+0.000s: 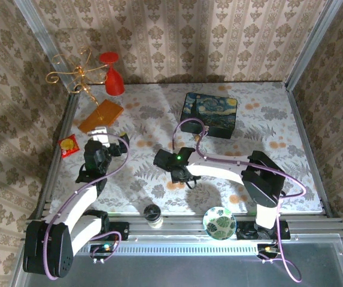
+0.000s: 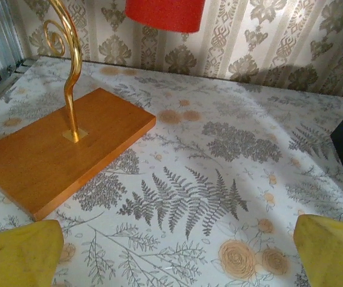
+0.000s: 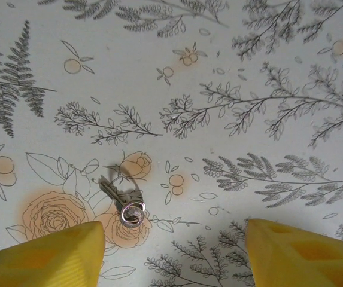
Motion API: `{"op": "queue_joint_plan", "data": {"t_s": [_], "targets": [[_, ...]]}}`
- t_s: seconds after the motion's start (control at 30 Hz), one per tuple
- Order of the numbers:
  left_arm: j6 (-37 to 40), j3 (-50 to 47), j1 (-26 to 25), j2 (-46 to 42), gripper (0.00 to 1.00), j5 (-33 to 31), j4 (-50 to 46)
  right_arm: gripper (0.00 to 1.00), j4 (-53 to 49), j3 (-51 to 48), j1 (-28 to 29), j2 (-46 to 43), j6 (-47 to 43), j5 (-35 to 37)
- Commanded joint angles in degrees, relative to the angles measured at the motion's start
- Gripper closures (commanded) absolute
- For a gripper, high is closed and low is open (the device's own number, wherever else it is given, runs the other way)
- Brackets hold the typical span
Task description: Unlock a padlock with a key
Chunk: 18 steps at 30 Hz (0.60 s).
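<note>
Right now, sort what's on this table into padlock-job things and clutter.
For the job: key, on the cloth under the open right gripper.

Clutter: gold wire ornament on its wooden base, red cone, starry-night box, leaf-patterned bowl, dark-topped cup, red packet.
</note>
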Motion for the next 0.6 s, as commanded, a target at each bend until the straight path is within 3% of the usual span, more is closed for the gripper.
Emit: {"op": "queue_joint_plan", "data": {"t_s": [0.0, 0.4, 0.57], "targets": [[0.42, -1.30, -0.39, -1.40, 0.00, -0.81, -0.70, 0.42, -1.31, 0.63, -0.23, 1.60, 3.22, -3.42], [-0.02, -2.23, -0.40, -0.89, 0.00, -1.00, -0.02, 0.60, 3.54, 0.66, -0.40, 6.17, 3.30, -7.79], [-0.27, -2.23, -0.40, -0.42, 0.00, -1.07, 0.34, 0.63, 5.48, -0.40, -0.80, 6.89, 3.31, -9.15]]}}
